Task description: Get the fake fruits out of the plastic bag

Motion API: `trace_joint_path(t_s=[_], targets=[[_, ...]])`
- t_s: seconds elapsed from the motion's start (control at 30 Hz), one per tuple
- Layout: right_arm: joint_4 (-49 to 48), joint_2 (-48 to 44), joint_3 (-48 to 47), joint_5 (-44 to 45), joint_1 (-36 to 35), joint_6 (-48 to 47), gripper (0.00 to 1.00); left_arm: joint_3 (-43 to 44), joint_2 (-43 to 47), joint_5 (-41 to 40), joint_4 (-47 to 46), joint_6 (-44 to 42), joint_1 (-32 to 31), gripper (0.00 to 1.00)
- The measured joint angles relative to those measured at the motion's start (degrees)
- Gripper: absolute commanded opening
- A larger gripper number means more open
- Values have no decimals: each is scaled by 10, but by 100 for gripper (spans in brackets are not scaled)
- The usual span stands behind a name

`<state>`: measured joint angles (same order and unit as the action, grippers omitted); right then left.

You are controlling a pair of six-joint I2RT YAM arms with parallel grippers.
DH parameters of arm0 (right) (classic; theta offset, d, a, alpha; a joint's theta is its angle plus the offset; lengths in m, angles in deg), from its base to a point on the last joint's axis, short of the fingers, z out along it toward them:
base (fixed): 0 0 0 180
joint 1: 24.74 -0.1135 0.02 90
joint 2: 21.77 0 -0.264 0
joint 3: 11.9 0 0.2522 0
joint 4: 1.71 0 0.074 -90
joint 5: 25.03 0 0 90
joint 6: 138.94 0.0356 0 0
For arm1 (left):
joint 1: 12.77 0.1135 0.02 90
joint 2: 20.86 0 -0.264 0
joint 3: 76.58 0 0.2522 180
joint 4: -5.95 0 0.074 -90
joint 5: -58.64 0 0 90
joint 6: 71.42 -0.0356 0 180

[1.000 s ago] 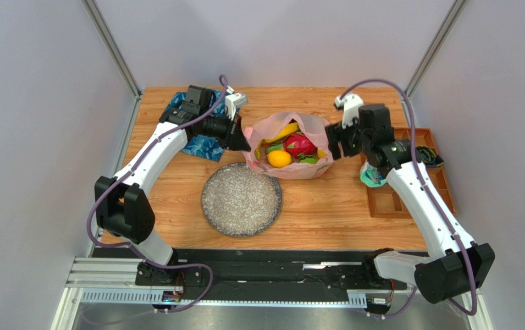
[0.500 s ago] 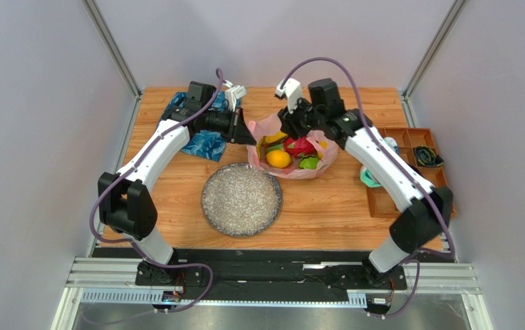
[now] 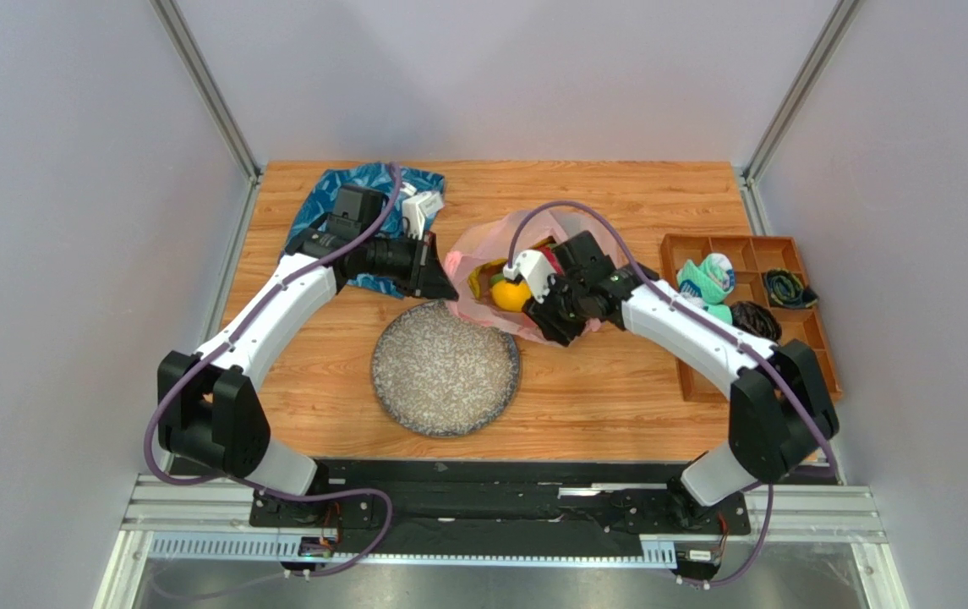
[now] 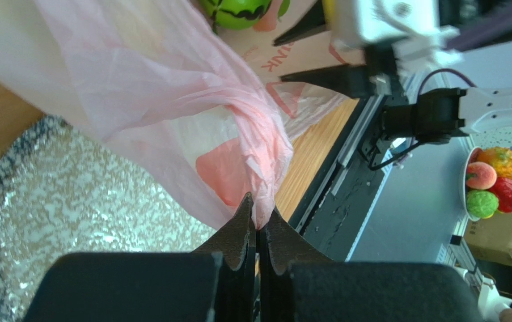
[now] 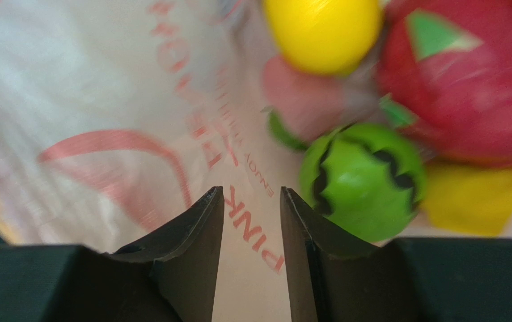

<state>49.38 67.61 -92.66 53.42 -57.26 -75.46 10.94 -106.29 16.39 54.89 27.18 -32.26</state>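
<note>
Fruits lie in the bag just ahead of the right jaws, part open and empty beside the melon, while the left jaws, closed on its rim, hold the mouth open.

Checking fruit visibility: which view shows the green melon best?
Right wrist: the green melon sits close and whole inside the plastic bag. Left wrist catches only a cropped part; in the top view the right arm covers it.
</note>
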Motion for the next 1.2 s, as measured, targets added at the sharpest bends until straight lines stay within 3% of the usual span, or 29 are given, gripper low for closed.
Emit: trace_joint_path(t_s=[0.17, 0.23, 0.27, 0.3, 0.33, 0.53, 0.7, 0.97, 1.07, 1.2], targets=[[-15, -49, 37, 15, -27, 11, 47, -46, 16, -24, 3, -4, 0, 3], [-24, -34, 19, 26, -26, 10, 56, -52, 18, -30, 3, -4, 0, 5], [-25, -18, -1, 30, -25, 7, 61, -52, 18, -32, 2, -4, -1, 6], [-27, 2, -24, 34, -23, 5, 75, -52, 18, -34, 2, -4, -2, 8], [-30, 21, -47, 36, -22, 2, 79, -52, 18, -35, 1, -4, -3, 9], [-28, 169, -218, 45, -18, -40, 86, -51, 17, -44, 2, -11, -5, 16], [19, 239, -281, 31, -18, -105, 86, -50, 17, -49, 6, -21, -5, 17], [88, 294, -290, 4, -17, -182, 83, -50, 17, -57, 14, -36, -5, 17], [94, 314, -297, 6, -17, -196, 59, -46, 17, -60, 20, -40, -5, 17], [95, 320, -299, 6, -13, -196, 47, -33, 14, -61, 25, -42, -5, 17]])
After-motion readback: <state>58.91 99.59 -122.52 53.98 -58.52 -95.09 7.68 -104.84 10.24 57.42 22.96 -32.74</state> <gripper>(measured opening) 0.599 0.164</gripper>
